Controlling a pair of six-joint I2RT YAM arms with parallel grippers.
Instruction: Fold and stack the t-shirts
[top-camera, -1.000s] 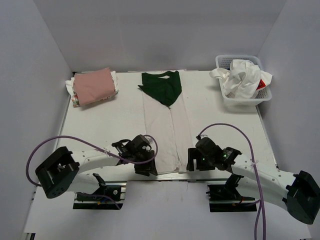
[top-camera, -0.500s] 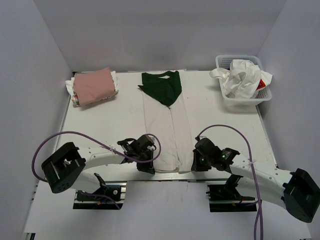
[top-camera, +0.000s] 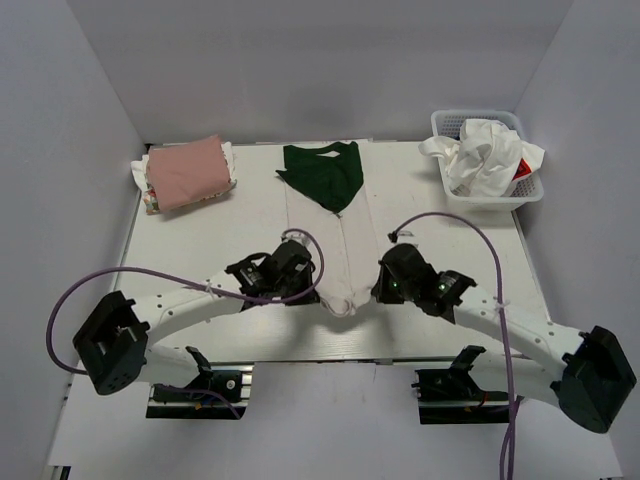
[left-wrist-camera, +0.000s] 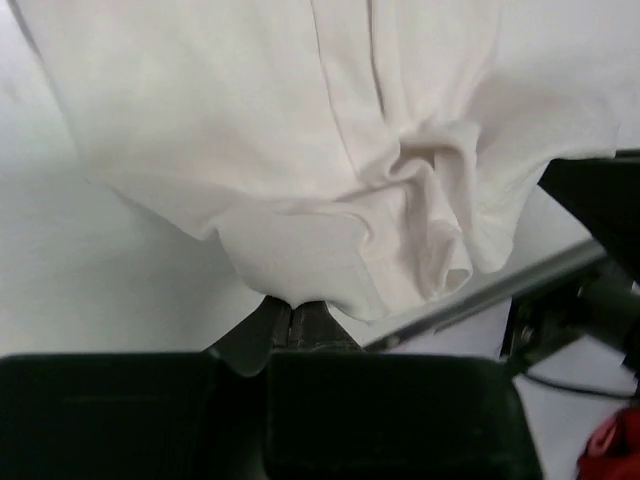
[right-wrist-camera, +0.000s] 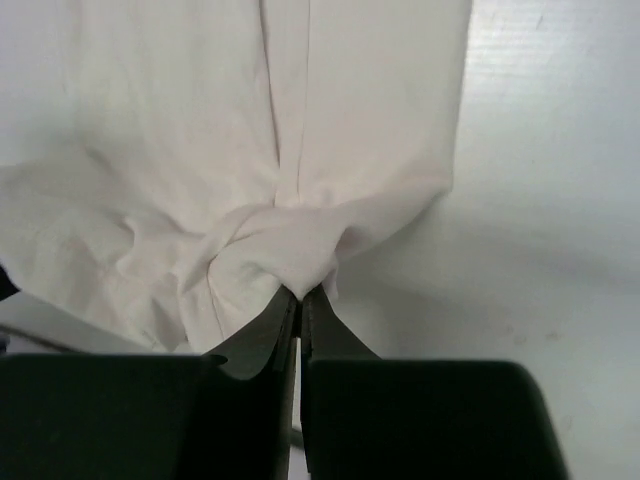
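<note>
Lying at the far-left corner of the table (top-camera: 200, 250), a folded pink t-shirt (top-camera: 188, 172) rests on other folded cloth whose pale edges show beneath it. Nearer the front, the left claw (left-wrist-camera: 292, 308) is closed tight on the near-left corner of the white t-shirt (top-camera: 335, 235); in the left wrist view the fingers pinch a fold of the hem, and the cloth bunches and droops in soft creases just beyond them. That shirt runs lengthwise down the middle of the table, folded into a narrow strip, with its green yoke (top-camera: 322, 172) spread flat at the far end. Its near hem sags in a shallow curve between the two arms, while the rest of the strip lies flat on the table. To the right, the right claw (right-wrist-camera: 300, 300) is likewise clamped on the near-right corner of the same hem, with a knot of gathered fabric right at its fingertips. At the far-right corner stands a white mesh basket (top-camera: 530, 190), holding a crumpled white t-shirt (top-camera: 480, 155) that spills over the left rim, a red mark showing at its right side.
</note>
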